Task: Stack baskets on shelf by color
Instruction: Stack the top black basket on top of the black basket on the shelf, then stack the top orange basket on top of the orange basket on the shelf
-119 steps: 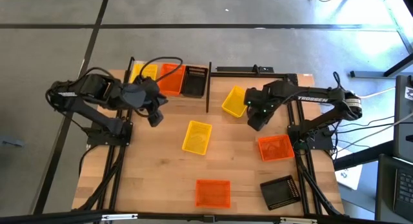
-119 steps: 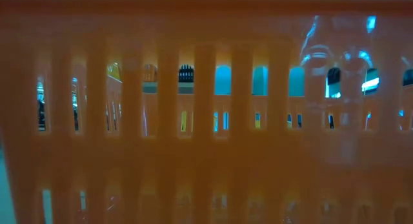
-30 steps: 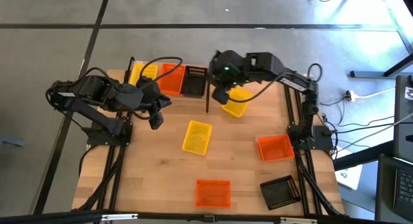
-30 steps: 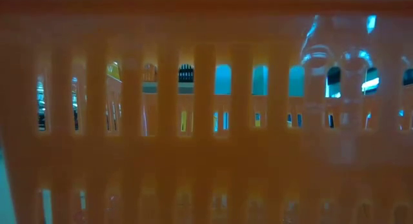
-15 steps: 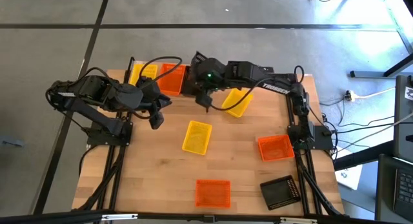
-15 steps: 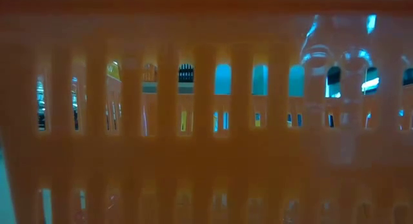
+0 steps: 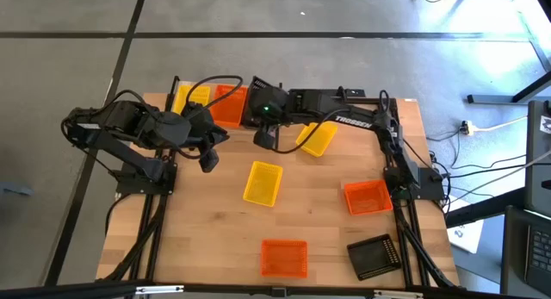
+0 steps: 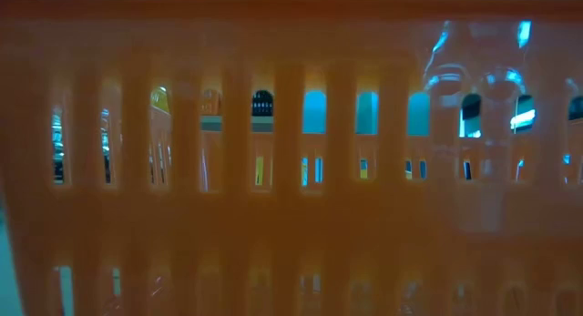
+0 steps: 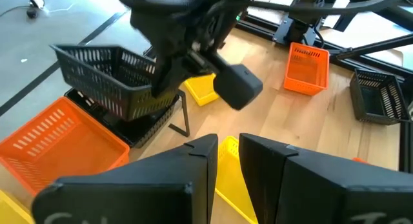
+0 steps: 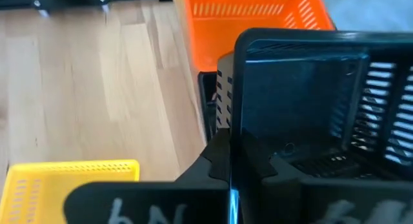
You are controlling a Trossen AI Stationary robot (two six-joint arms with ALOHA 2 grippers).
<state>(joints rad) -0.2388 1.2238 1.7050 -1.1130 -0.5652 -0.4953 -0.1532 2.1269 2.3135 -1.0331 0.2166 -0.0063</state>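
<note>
Black basket in play: a black basket [image 9: 106,72] is held tilted above another black basket sitting in the shelf's right-hand slot, beside the orange one; its rim fills the right wrist view [image 10: 303,43].
Right hand: the right hand [image 7: 265,118] reaches across the back of the tabletop to the shelf, its fingers closed on the rim of that raised black basket.
Shelf: the shelf [image 7: 277,118] of thin black bars stands at the back left of the tabletop; from left to right it holds a yellow basket [image 7: 191,96], an orange basket [image 7: 227,105] and the black stack.
Left hand: the left hand [image 7: 207,157] hovers just in front of the shelf, over bare wood, fingers slightly apart and holding nothing.
Loose yellow baskets: one tilted yellow basket [image 7: 317,137] lies just right of the shelf, partly under the right arm; another [image 7: 263,183] lies near the middle of the tabletop.
Loose orange baskets: one [image 7: 368,196] sits at the right side by the right arm's base, another [image 7: 283,258] at the front edge, its slotted wall filling the low view [image 8: 291,198].
Loose black basket: a further black basket [image 7: 374,256] lies at the front right corner.
Tabletop: light wood tabletop [image 7: 207,230].
</note>
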